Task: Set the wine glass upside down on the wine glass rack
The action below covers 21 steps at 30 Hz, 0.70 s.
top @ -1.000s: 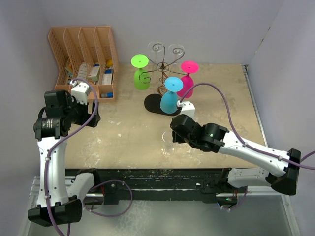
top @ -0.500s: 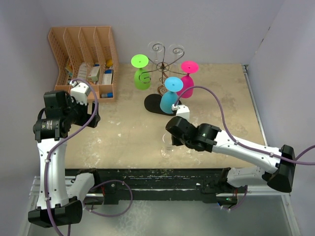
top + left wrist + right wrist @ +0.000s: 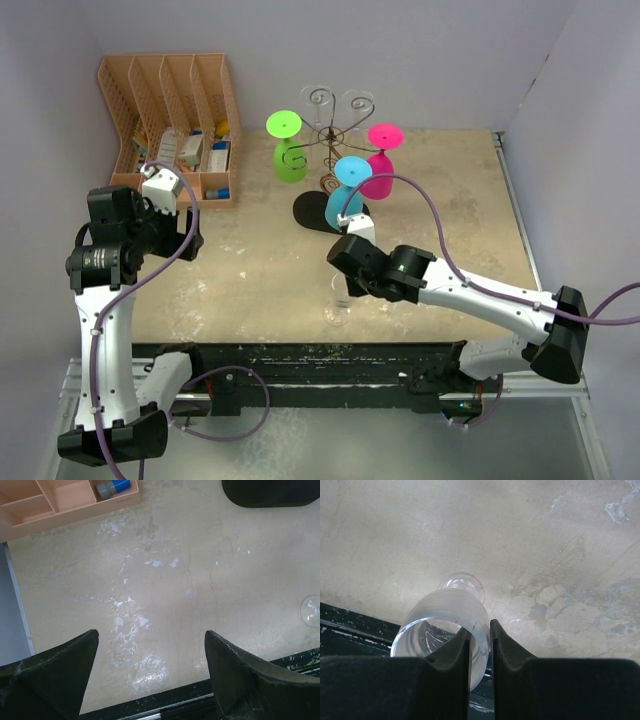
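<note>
Clear wine glass upright near front edge of table, well apart from rack. Right gripper pinching bowl wall at rim. Likely light, slick, fragile: gentle squeeze, slow flip. Left gripper spread, holding nothing.

Left claw spread wide over scuffed bench, nothing between. Peach organizer top left. Black base of wine glass rack top right. Clear foot of wine glass at right edge.

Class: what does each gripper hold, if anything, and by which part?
The right gripper pinches the clear wine glass by its bowl wall at the rim. The left gripper is open and holds nothing.
</note>
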{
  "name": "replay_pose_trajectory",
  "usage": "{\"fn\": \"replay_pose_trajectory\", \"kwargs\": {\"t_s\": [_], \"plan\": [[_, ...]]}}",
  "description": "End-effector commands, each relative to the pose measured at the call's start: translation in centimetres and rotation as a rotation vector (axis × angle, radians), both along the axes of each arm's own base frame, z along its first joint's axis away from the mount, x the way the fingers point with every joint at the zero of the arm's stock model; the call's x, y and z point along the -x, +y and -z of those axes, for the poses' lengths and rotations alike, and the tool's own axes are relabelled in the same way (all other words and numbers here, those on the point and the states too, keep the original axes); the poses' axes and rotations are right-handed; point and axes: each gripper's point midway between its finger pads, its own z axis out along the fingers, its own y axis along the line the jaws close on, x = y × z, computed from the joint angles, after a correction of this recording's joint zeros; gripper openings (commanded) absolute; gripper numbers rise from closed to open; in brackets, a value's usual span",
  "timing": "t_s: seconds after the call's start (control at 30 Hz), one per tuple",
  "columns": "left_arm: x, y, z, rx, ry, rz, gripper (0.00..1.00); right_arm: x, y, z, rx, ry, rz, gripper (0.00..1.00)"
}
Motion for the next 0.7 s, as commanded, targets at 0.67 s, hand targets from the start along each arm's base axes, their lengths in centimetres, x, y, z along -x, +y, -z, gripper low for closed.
{"fn": "replay_pose_trajectory", "kwargs": {"t_s": [0.67], "plan": [[1.1,-4.3,-2.8,0.158,-0.024,0.193,0.72,0.7,-0.5,-14.1,-0.429,-0.272,-0.086,0.00]]}}
